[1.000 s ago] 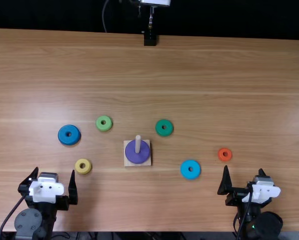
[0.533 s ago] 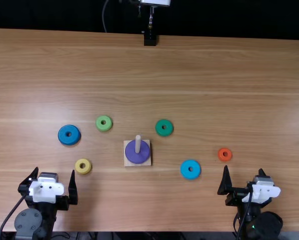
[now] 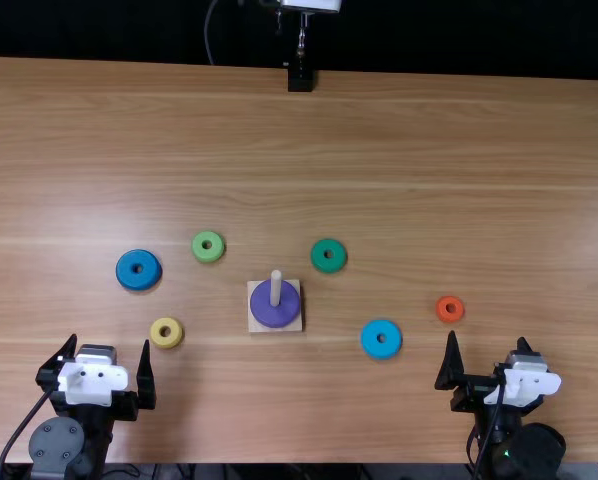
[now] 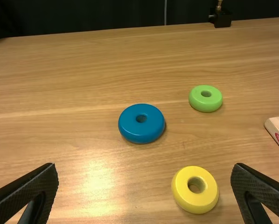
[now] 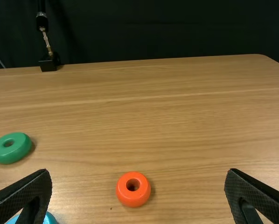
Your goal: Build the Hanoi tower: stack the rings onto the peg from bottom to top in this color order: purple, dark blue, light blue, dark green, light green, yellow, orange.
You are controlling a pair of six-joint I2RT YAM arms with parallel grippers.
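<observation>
In the top view the purple ring (image 3: 275,309) lies around the peg (image 3: 276,288) on its square base (image 3: 256,325). Left of it are the dark blue ring (image 3: 126,273), light green ring (image 3: 208,256) and yellow ring (image 3: 159,340); right of it the dark green ring (image 3: 329,267), light blue ring (image 3: 381,350) and orange ring (image 3: 450,318). My left gripper (image 3: 110,355) is open near the yellow ring, also as the left gripper (image 4: 144,175) in its wrist view. My right gripper (image 3: 488,352), open, stands below the orange ring; its wrist view shows the right gripper (image 5: 138,179) empty.
At the table's far edge (image 3: 459,76) a black clamp-like mount (image 3: 300,78) holds a metal post. Both arms rest at the near edge, with the rings and the peg base spread between and beyond them.
</observation>
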